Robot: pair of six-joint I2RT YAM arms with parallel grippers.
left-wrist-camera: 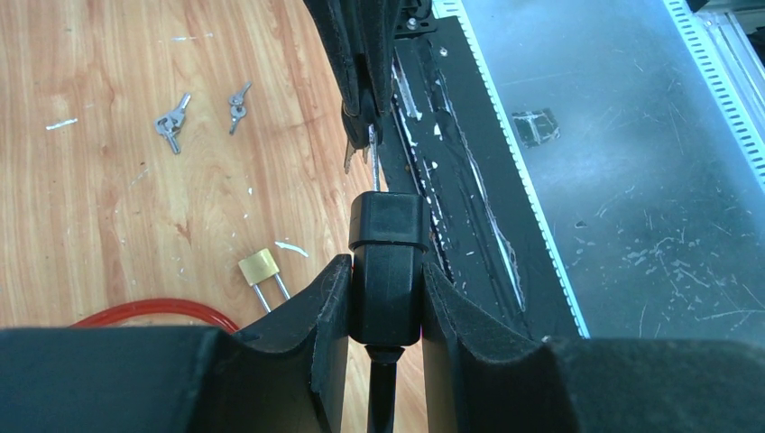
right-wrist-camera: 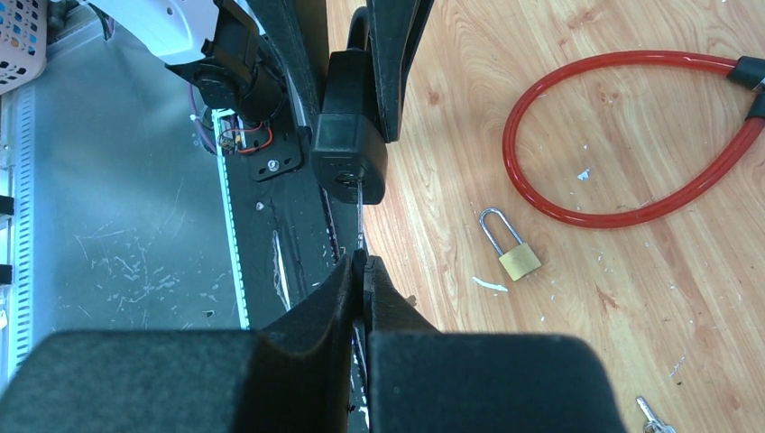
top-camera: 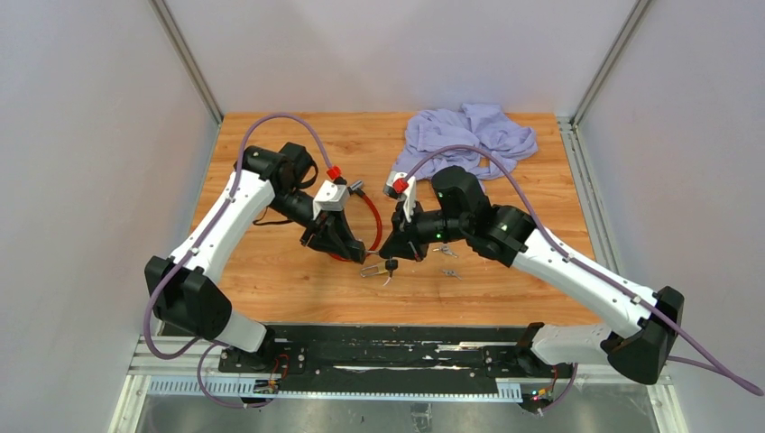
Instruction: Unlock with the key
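Note:
The body of a black padlock sits upright between my left gripper's pads, which are shut on it. A thin silver key runs from the keyhole in the lock's end face to my right gripper, shut on the key's head. The key blade is partly inside the lock. In the top view the two grippers meet tip to tip near the table's front middle, left gripper and right gripper.
A small brass padlock lies on the wood just beside the grippers. Two loose key bunches lie further right on the table. A purple cloth is crumpled at the back. The black base rail runs along the near edge.

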